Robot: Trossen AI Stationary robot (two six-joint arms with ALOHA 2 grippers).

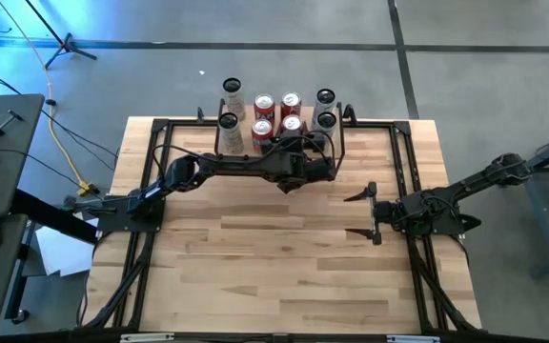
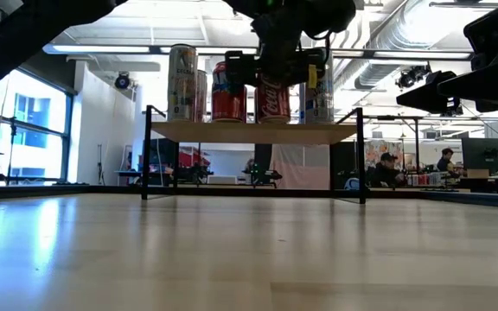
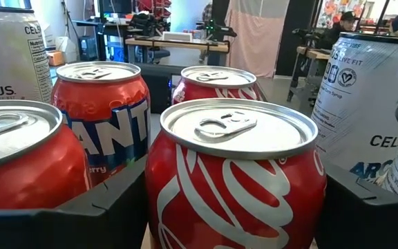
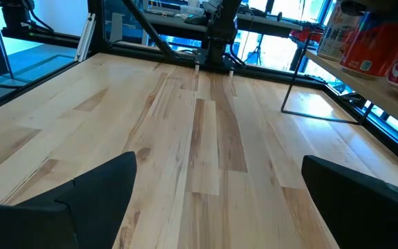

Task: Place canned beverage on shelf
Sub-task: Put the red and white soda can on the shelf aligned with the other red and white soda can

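Setting a red Coca-Cola can (image 3: 237, 173) onto the shelf (image 2: 253, 131) is the step in hand: the left hand (image 1: 298, 162) reaches over the shelf at the far edge of the worktop (image 1: 274, 267), its two dark fingers (image 3: 74, 214) closed part-way around the can, one on each side. In the low view the can's base looks level with the light top board, so it seems seated or nearly so, though I cannot tell whether it bears its own weight. The next move, as I judge it, calls for spreading the fingers and drawing the hand straight back without nudging the close neighbours. Counted from above, eight cans stand on the shelf: four red ones in the middle, the held Coca-Cola and a Fanta can (image 3: 102, 114) among them, and four tall pale cans, two at each end. The right hand (image 1: 370, 211) waits well apart over the bare worktop, fingers spread wide and holding nothing.
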